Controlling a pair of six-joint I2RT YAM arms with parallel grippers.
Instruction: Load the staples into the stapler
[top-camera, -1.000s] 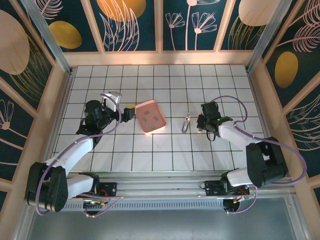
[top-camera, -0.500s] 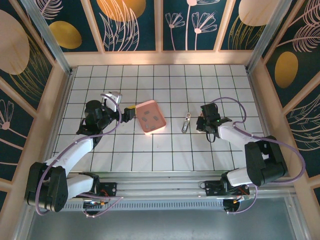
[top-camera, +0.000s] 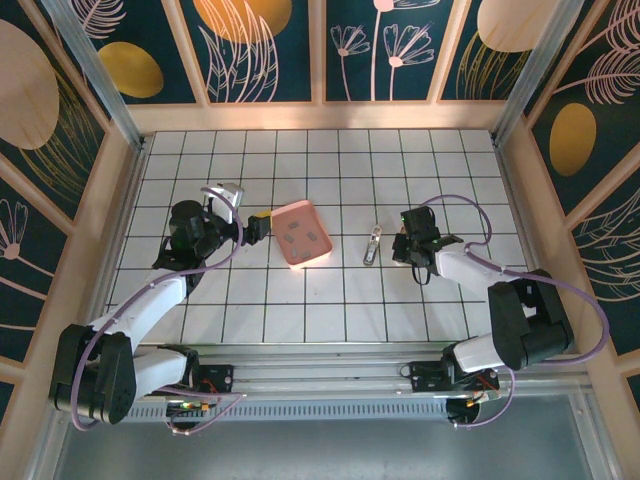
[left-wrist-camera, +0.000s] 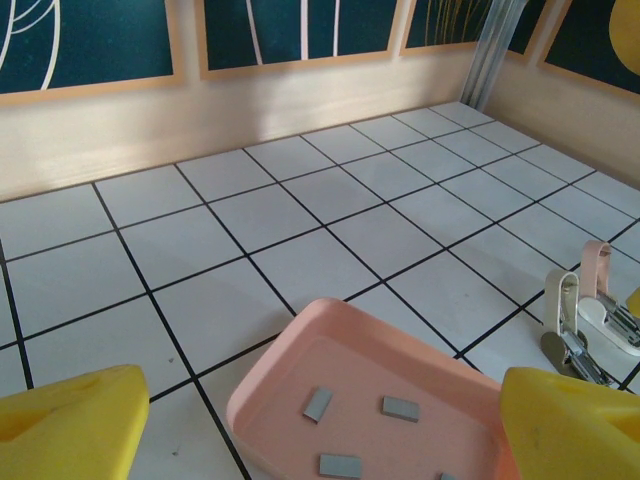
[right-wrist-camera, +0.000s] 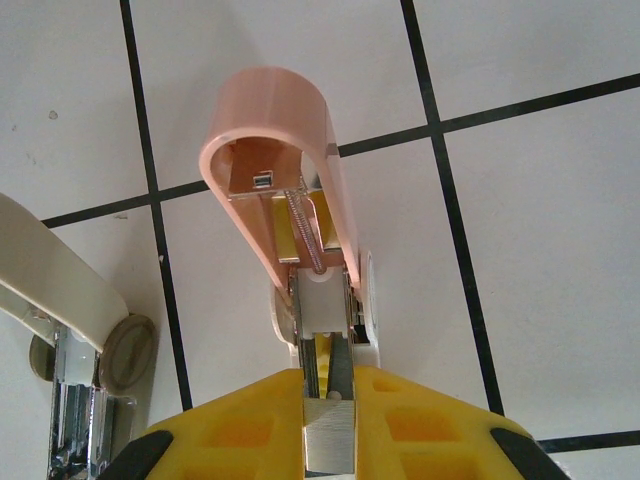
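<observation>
Staples (right-wrist-camera: 328, 452) pinched in right hand (right-wrist-camera: 328, 400), right against open stapler (right-wrist-camera: 285, 150)

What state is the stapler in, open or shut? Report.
Open. On the stapler, the pink cover is swung up, exposing the spring.

On the white-tiled bench (top-camera: 330, 165) (left-wrist-camera: 300, 260) with its black grid lines, a pink rounded-square tray (top-camera: 285, 212) (left-wrist-camera: 430, 365), left of centre and turned askew to the grid. Around the bench, a pale wooden border (top-camera: 320, 115) and dark teal wall panels (top-camera: 270, 50) with cream flower outlines and gold ovals. At the far left corner, a slanting aluminium post (top-camera: 95, 70).
</observation>
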